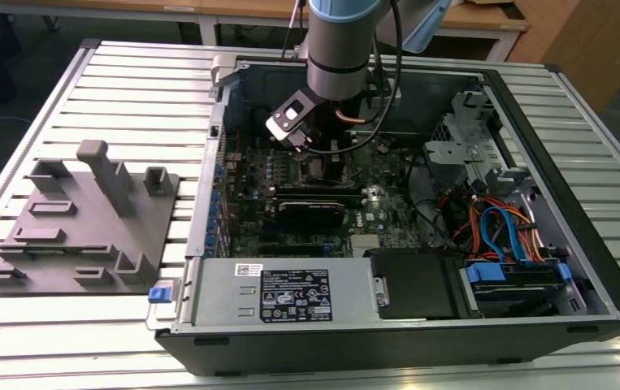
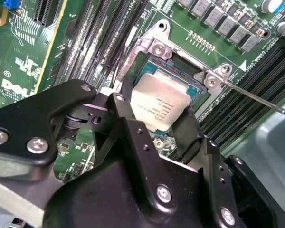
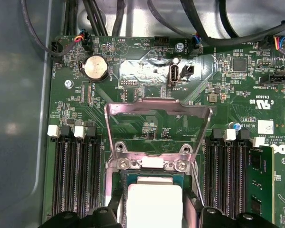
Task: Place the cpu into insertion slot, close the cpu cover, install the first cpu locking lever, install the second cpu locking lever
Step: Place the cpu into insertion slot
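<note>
1. While the pincer [image 2: 154, 113] clamps the cpu [image 2: 164, 100] by two edges, it sits in or just over the slot [image 2: 180, 61], upper centre of the exterior view.
2. Risk: released askew, it could seat crooked and jam under the cover [image 3: 156, 105].
3. The first wrist view shows the cover standing open; the second wrist view shows the grip.

the cpu cover [image 3: 133, 107] stands swung open, hinged on the silvery rim of the insertion slot [image 3: 152, 156]. the gripper [image 3: 154, 214] has its black jaws against two opposite edges of the cpu [image 3: 154, 197], over the slot. long black memory slots [image 3: 78, 180] flank it on both sides; a coin battery [image 3: 95, 67] lies beyond the cover
</note>
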`<state>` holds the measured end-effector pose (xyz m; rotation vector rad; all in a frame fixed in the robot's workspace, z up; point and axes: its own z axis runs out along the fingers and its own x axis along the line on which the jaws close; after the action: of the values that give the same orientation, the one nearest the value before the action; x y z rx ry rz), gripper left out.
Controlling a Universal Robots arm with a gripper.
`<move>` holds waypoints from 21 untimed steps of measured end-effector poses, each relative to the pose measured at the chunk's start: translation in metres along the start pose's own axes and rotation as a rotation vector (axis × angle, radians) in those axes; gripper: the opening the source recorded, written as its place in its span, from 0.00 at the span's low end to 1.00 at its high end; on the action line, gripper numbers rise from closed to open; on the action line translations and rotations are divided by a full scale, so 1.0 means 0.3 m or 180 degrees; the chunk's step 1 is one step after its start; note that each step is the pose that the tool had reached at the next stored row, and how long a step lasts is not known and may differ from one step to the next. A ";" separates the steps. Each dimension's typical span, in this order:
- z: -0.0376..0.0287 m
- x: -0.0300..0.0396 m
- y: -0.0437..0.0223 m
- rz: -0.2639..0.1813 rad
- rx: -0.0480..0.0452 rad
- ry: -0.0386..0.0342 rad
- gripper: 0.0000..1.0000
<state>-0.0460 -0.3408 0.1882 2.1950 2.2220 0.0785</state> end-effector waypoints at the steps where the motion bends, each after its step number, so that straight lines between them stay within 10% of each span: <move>1: 0.000 0.000 0.000 0.0000 0.0000 -0.0001 0.60; 21: -0.012 0.000 0.000 0.0000 0.0001 -0.0002 0.60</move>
<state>-0.0462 -0.3409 0.1918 2.1950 2.2218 0.0778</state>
